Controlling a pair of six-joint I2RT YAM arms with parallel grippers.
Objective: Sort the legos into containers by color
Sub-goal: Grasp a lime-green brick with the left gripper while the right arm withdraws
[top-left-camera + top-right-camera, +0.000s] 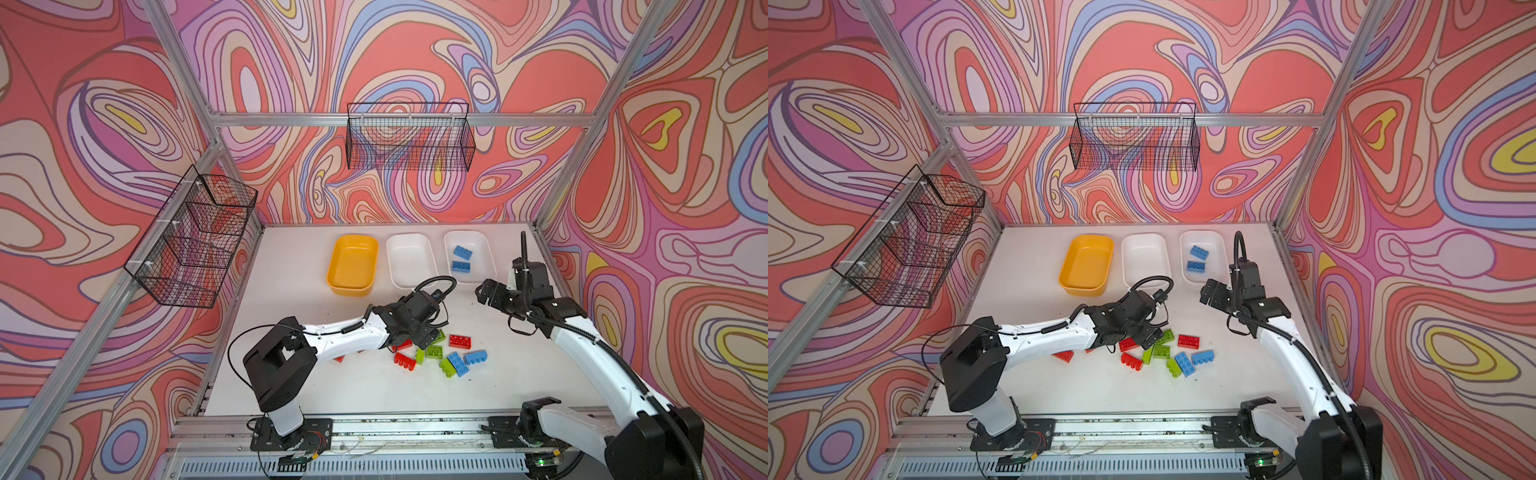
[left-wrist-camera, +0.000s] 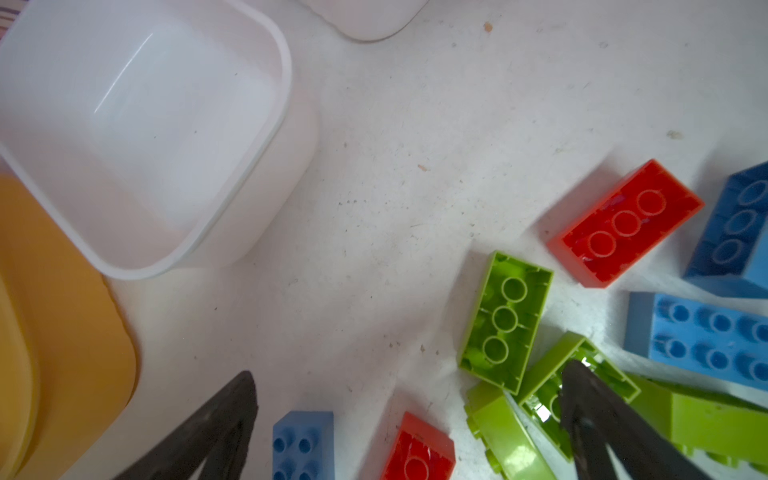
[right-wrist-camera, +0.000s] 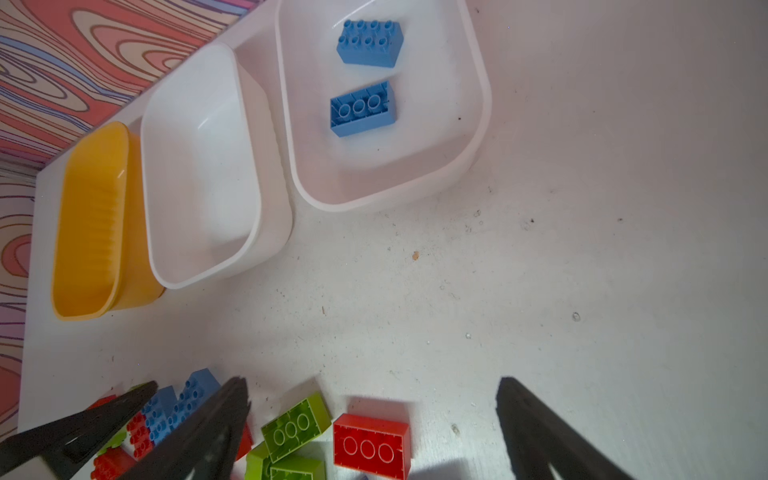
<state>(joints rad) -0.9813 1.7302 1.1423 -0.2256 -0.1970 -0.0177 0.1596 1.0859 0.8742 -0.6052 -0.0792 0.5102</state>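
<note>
Loose legos in red (image 1: 459, 340), lime green (image 1: 434, 352) and light blue (image 1: 457, 365) lie heaped mid-table. My left gripper (image 1: 417, 338) hangs open low over the heap's left side. In the left wrist view the left gripper (image 2: 411, 376) holds nothing; a blue brick (image 2: 303, 444) and a red one (image 2: 419, 451) lie between its fingers. My right gripper (image 1: 482, 293) is open and empty, raised just in front of the right white container (image 1: 478, 249), which holds two blue bricks (image 1: 461, 251). The middle white container (image 1: 410, 259) and the yellow container (image 1: 352, 265) hold nothing.
Two black wire baskets hang off the frame, one on the left wall (image 1: 195, 237) and one on the back wall (image 1: 409, 139). A red brick (image 1: 338, 359) lies partly hidden under the left arm. Bare table lies in front of the heap.
</note>
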